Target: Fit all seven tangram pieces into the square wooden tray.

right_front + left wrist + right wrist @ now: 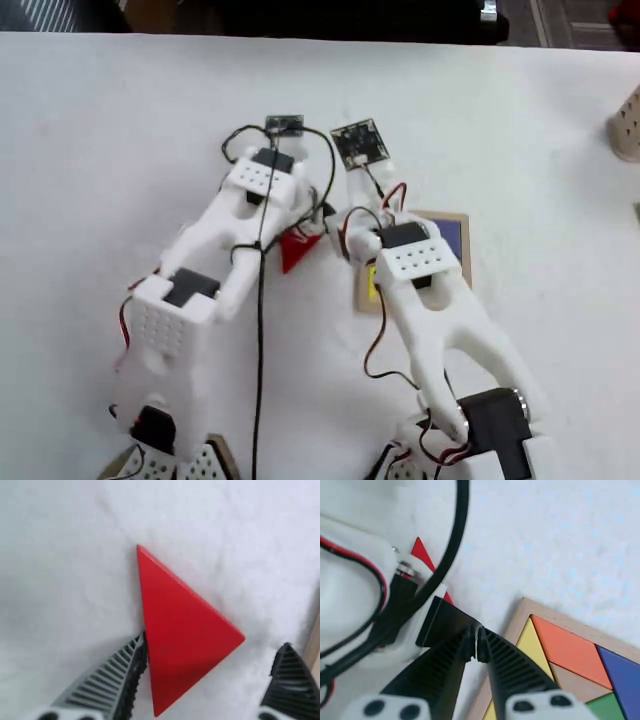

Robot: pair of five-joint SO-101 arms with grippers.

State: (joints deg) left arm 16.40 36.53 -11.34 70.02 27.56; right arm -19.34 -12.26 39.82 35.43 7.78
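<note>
A red triangle [180, 630] lies flat on the white table, just left of the square wooden tray [514, 626]. My left gripper [214, 647] is open and straddles it; one finger [125, 677] touches its long edge and the other finger [290, 680] stands off its far corner. My right gripper [475, 636] is shut on nothing, low at the tray's far-left rim. The tray holds orange [567, 647], yellow [535, 647], blue [622, 672] and green [607, 705] pieces, with a bare wooden triangular gap [575, 680] among them. From above, the red triangle [295, 248] sits between the two arms.
The right arm [415, 262] covers most of the tray [463, 228]. Black and red cables [262, 300] hang between the arms. A pale perforated object [627, 125] stands at the table's right edge. Open white tabletop lies beyond and to the left.
</note>
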